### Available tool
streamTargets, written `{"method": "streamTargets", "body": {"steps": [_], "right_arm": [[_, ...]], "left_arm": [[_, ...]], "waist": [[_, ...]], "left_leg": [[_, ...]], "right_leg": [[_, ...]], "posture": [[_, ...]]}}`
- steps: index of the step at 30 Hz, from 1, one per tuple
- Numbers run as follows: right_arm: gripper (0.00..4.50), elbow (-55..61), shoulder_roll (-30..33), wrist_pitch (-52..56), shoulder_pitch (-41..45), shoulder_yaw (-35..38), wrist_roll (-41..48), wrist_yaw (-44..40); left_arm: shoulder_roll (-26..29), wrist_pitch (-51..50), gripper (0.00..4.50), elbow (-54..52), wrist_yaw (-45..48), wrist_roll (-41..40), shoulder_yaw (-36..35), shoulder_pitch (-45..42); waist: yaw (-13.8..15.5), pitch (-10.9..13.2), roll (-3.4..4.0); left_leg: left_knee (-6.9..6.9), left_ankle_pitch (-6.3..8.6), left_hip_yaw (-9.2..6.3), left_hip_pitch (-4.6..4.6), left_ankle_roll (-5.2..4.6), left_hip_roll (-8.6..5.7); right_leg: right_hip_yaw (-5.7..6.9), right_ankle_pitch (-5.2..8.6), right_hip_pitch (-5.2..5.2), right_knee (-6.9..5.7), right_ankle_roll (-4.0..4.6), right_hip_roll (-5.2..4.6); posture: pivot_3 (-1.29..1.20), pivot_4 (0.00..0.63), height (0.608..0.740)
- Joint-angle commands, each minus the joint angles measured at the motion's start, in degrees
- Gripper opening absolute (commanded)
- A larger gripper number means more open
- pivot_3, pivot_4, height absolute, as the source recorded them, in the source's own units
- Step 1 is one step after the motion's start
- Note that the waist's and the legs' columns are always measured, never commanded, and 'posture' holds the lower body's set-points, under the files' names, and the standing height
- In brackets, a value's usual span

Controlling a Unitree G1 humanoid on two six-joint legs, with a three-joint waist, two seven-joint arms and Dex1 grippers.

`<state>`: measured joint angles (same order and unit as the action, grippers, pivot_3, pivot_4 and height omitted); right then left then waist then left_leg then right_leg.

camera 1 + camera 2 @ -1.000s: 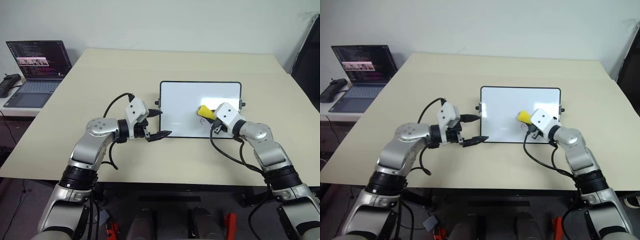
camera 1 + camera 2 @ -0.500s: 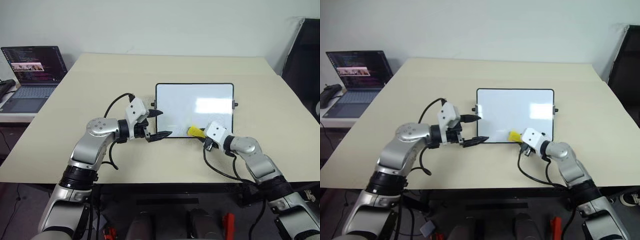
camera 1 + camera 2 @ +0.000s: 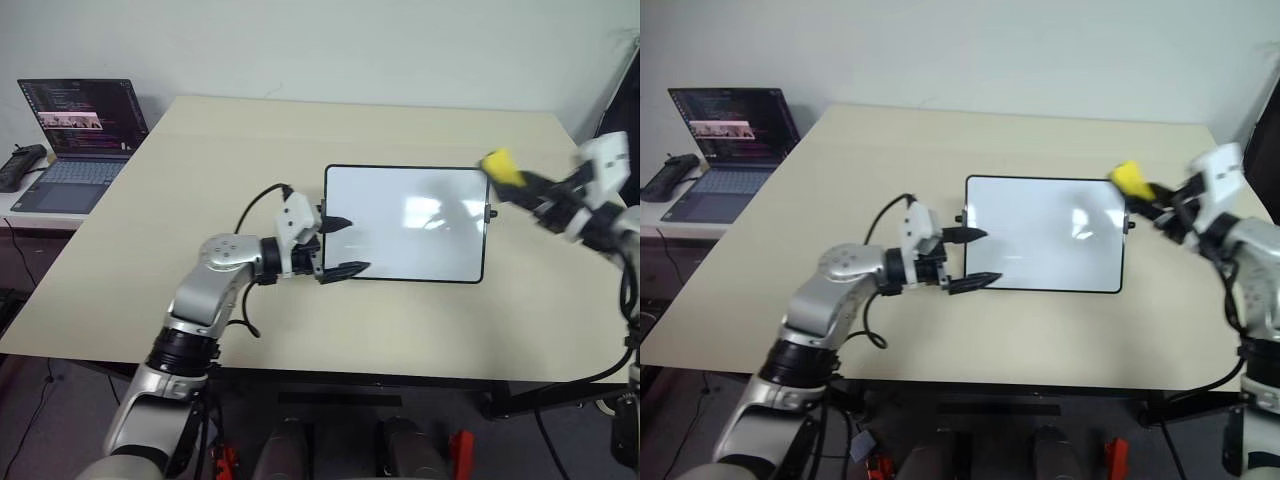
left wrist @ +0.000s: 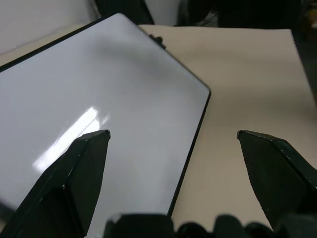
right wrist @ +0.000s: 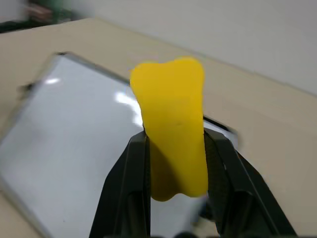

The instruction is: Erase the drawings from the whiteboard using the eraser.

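Observation:
The whiteboard [image 3: 405, 222] lies flat on the beige table [image 3: 230, 160]. Its glossy white face shows only glare, and no drawings are on it. My left gripper [image 3: 355, 245] is open at the board's near left corner. One finger [image 4: 74, 188] hovers over the white face and the other over the bare table beside the frame. Nothing is between them. My right gripper [image 3: 522, 182] is raised above the board's far right corner and shut on the yellow eraser [image 3: 503, 167]. The eraser [image 5: 173, 124] sticks out between the black fingers [image 5: 131, 183].
An open laptop [image 3: 75, 140] stands on a lower side table to the left, with a black device [image 3: 20, 165] next to it. A dark object [image 3: 625, 90] rises beyond the table's right edge. Bare tabletop surrounds the board.
My right gripper has lifted the eraser off the board's near edge and swung it up and right to the far right corner. My left gripper has shifted slightly right. The camera has also moved.

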<state>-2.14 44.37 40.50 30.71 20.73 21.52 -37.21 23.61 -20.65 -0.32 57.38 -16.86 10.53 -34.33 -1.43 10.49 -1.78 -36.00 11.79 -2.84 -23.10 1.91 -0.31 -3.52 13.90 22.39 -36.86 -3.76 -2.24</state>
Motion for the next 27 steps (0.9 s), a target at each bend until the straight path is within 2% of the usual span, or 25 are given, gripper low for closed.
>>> {"method": "streamTargets", "body": {"steps": [1,5,11,20,27], "right_arm": [[1.11,-5.1,0.3,5.2,-1.0,3.5,-2.9,9.3],[1.11,-7.2,-2.4,6.8,-3.3,0.0,-4.8,12.4],[1.11,-15.8,-2.5,5.4,-0.5,-2.2,-7.5,15.2],[1.11,-25.5,-2.0,2.8,2.7,-4.5,-9.6,13.8],[3.37,-29.3,-0.3,0.2,3.5,-6.3,-11.1,11.7]], "left_arm": [[-1.8,1.5,4.5,-0.6,1.1,-0.4,1.5,-2.1],[-3.5,1.3,4.5,-0.4,2.0,-0.4,2.8,-2.7],[-3.7,0.6,4.5,-0.8,2.0,-0.3,3.0,-3.1],[-2.2,-1.4,4.5,-3.8,0.9,-0.7,2.4,-1.3],[-1.7,-1.9,4.5,-4.3,0.2,-0.9,2.0,-1.0]], "waist": [[-0.1,0.0,0.02],[-0.9,0.0,0.07],[-1.6,0.2,0.35],[-1.5,0.2,0.35],[-1.6,0.2,0.35]], "left_leg": [[0.0,0.0,0.01,0.0,0.0,0.0],[0.04,0.0,0.1,0.06,-0.01,0.03],[0.01,-0.01,0.18,0.1,-0.02,0.0],[0.04,0.0,0.19,0.08,-0.02,0.0],[0.02,-0.01,0.18,0.09,-0.02,0.0]], "right_leg": [[-0.01,0.01,0.01,-0.02,0.02,0.0],[-0.12,0.11,0.04,-0.08,-0.12,0.07],[-0.24,0.09,0.03,-0.11,-0.36,0.09],[-0.24,0.1,0.03,-0.05,-0.36,0.09],[-0.23,0.1,0.02,-0.05,-0.38,0.09]], "posture": [[0.0,0.15,0.74],[0.0,0.15,0.74],[0.0,0.15,0.74],[0.0,0.15,0.74],[0.0,0.15,0.74]]}}
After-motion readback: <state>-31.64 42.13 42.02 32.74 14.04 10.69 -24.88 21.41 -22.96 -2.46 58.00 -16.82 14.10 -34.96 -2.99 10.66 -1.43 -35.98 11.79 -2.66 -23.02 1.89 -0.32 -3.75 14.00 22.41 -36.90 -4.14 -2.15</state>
